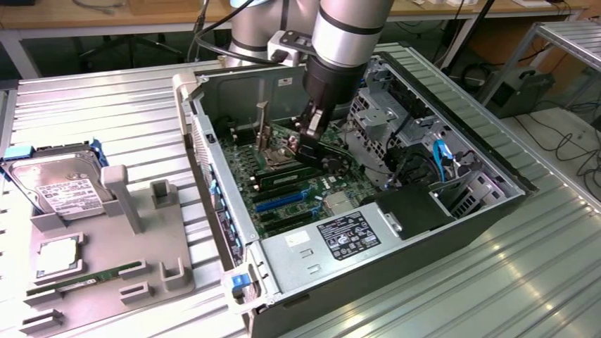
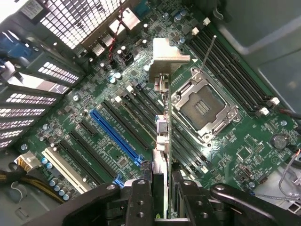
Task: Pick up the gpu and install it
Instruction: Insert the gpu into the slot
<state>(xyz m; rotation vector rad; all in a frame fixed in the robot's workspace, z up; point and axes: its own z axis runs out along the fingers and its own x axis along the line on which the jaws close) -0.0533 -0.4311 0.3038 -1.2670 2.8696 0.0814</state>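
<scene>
One grey rack sits at the exterior view's left, carrying a hard drive, a CPU and a RAM stick. Further right lies the open PC case, where the arm reaches down into the middle, its gripper pinching the GPU above the motherboard. From the wrist, the gripper clamps the GPU edge-on, its silver bracket far from the fingers, over the slots between the blue slot and the CPU socket.
</scene>
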